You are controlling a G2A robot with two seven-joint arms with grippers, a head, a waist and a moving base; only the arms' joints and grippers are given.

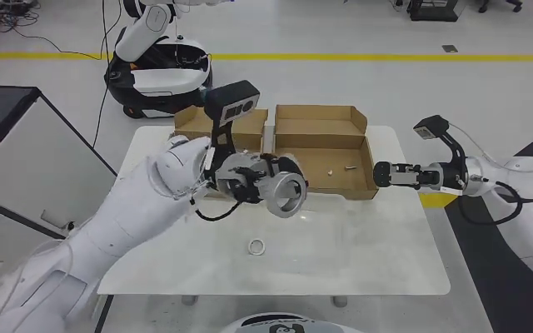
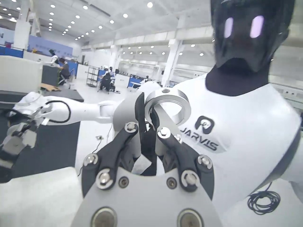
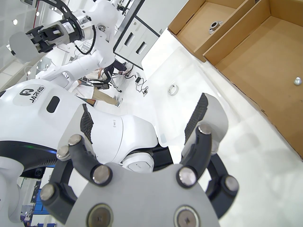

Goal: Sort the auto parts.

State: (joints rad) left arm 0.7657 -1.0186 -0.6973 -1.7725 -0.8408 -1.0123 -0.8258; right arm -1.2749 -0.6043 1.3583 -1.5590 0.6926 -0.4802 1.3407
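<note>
You've got the left gripper (image 2: 146,111) raised over the table (image 1: 375,250), just by the near corner of the fastener box (image 1: 321,158), a cardboard box at the table's far side. Its jaws are clamped on the rim of a metal collar ring (image 2: 185,109), which hangs clear of the table. Your right gripper (image 3: 144,116) hovers just beside the fastener box's outer side wall, jaws spread wide, nothing between them. A small bolt (image 3: 297,80) and another small piece (image 1: 331,173) lie on the fastener box's floor. A second ring (image 1: 257,246) lies flat on the table, well apart from the fastener box on the near side. A second cardboard box (image 3: 189,31) sits against the fastener box, with a flanged metal part (image 3: 214,26) inside.
</note>
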